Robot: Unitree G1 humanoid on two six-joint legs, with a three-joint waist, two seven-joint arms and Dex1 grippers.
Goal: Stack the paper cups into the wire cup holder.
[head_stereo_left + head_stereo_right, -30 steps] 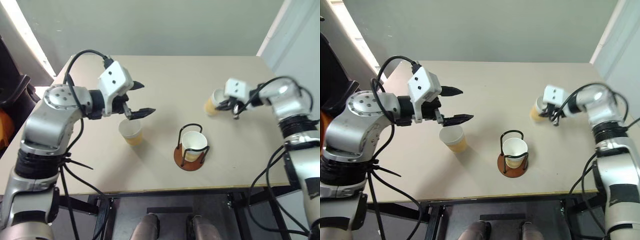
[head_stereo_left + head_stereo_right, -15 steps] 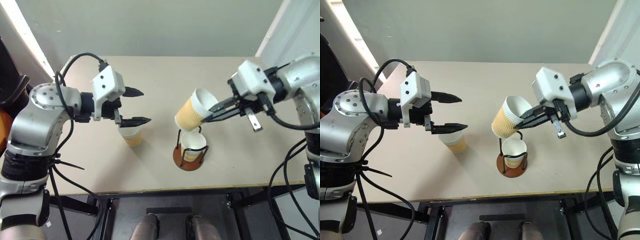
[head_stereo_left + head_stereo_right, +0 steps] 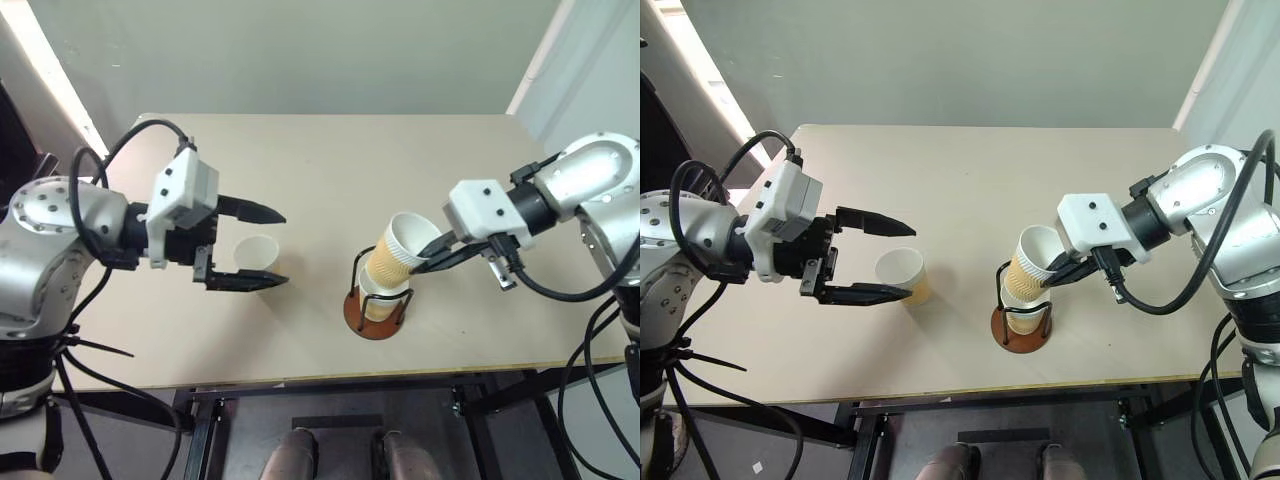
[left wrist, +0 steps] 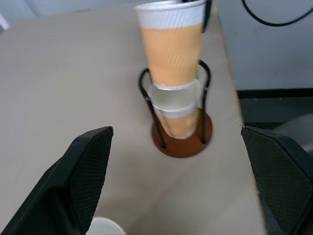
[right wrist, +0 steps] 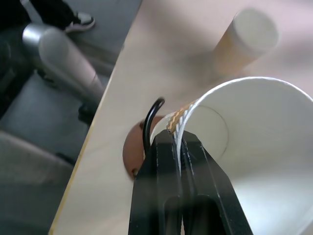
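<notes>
A plain beige table against a grey wall is my workspace. My right gripper is pinched shut on the rim of a paper cup, which is held tilted, just above the cup already inside the wire holder. My left gripper hangs spread wide beside the third cup. These cups look light and crushable, so I'd grip each by the stiffer rolled rim, gently.
</notes>
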